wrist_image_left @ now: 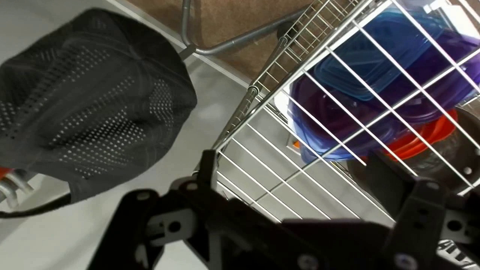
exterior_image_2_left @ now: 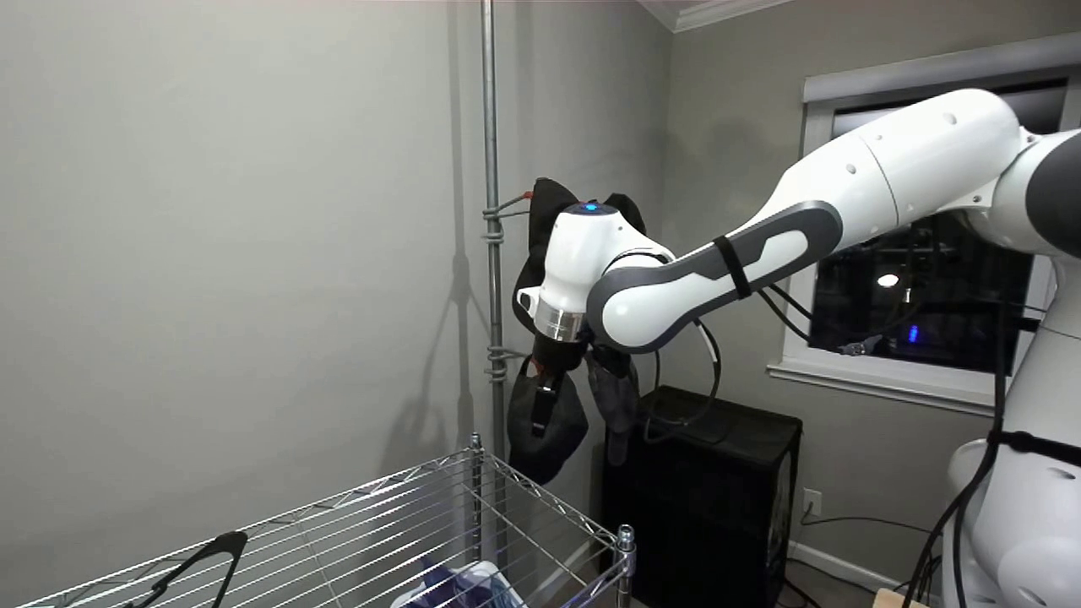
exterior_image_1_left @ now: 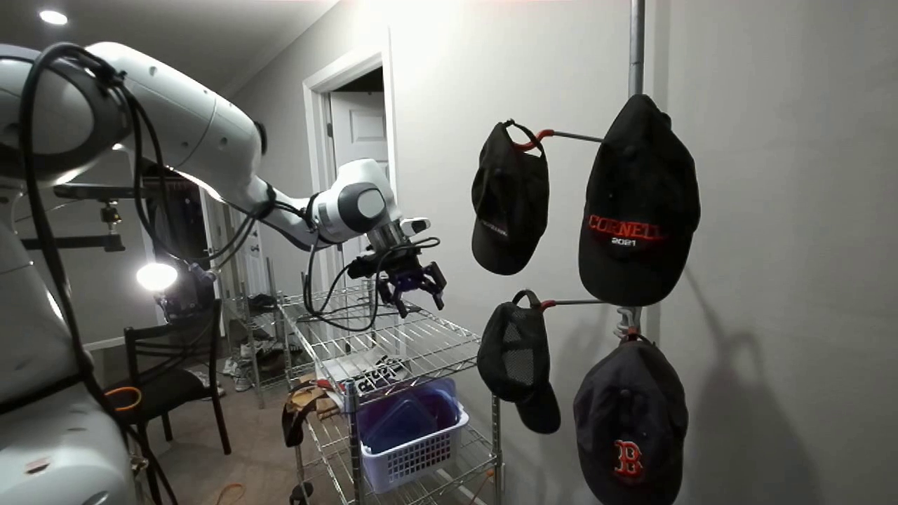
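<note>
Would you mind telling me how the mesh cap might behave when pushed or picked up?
The mesh cap is probably light and floppy, as its perforated crown looks thin and creased. Its brim, smoothly curved, may be stiffer. Hanging by its strap from a red-tipped hook, it would likely swing if pushed.

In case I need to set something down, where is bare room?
The top wire shelf shows bare wires between the black hanger and the corner post near the mesh cap. Crowded: the pole, where four visible caps hang close together, and below the shelf, where tubs pack the basket.
</note>
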Robot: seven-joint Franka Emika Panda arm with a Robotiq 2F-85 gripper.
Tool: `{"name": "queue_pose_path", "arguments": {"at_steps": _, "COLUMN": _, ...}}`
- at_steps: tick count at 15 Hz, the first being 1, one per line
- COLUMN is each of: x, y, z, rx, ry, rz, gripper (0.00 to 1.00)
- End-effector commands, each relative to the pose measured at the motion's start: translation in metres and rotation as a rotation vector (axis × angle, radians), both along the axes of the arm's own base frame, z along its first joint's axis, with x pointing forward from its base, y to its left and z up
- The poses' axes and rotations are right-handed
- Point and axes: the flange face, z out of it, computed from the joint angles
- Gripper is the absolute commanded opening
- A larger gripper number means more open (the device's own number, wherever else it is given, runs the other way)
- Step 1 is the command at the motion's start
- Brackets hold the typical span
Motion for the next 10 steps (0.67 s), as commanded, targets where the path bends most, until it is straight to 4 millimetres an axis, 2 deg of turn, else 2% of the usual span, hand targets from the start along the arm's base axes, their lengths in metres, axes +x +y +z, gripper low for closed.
{"name": "queue_pose_path", "arguments": {"at_steps": 1, "x": -0.015, "y": 0.017, "z": 0.012, "rx": 0.020, "ry": 0.001, "rz": 0.059, "gripper": 1.00}}
{"name": "queue_pose_path", "arguments": {"at_steps": 5, "x": -0.034, "y": 0.062, "z": 0.028, "rx": 0.061, "ry": -0.008, "rz": 0.138, "gripper": 1.00}}
{"name": "queue_pose_path", "arguments": {"at_steps": 10, "x": -0.045, "y": 0.109, "z": 0.045, "rx": 0.107, "ry": -0.026, "rz": 0.183, "gripper": 1.00}}
